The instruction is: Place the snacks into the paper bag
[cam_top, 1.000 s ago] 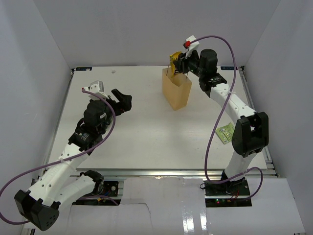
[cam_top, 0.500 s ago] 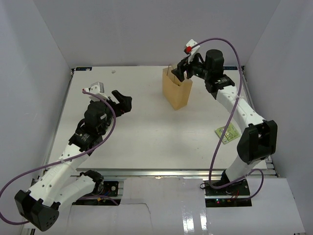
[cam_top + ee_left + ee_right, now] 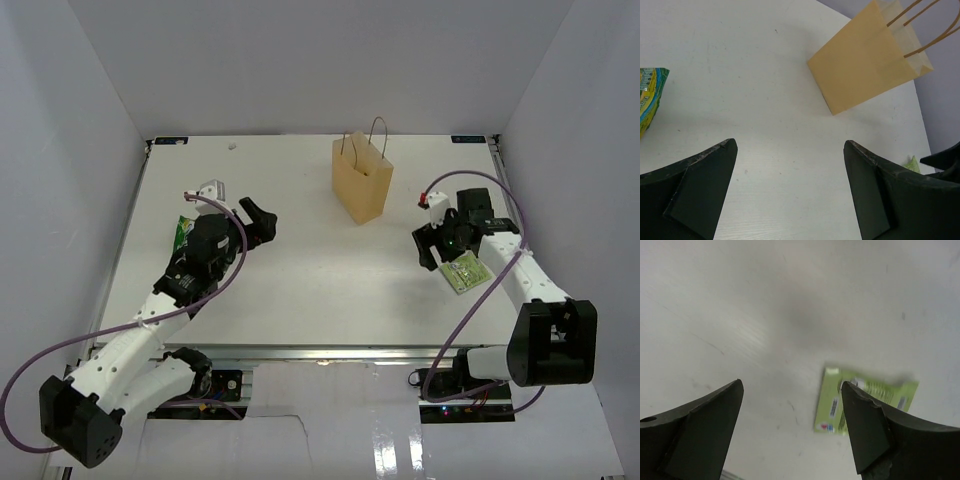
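Snacks are lying on both sides of the table (image 3: 300, 290). A green-and-white packet (image 3: 463, 272) is resting flat at 3 o'clock from its centre. A green-and-yellow packet (image 3: 181, 232) is lying at 9 o'clock, partly hidden behind the left arm. The paper bag (image 3: 361, 190) is standing upright at 1 o'clock. Pale walls (image 3: 320, 60) are enclosing the white table. The right gripper (image 3: 432, 250) is holding its jaws released and empty, with the green-and-white packet just beside it at 4 o'clock. The left gripper (image 3: 258, 222) is likewise gaping empty.
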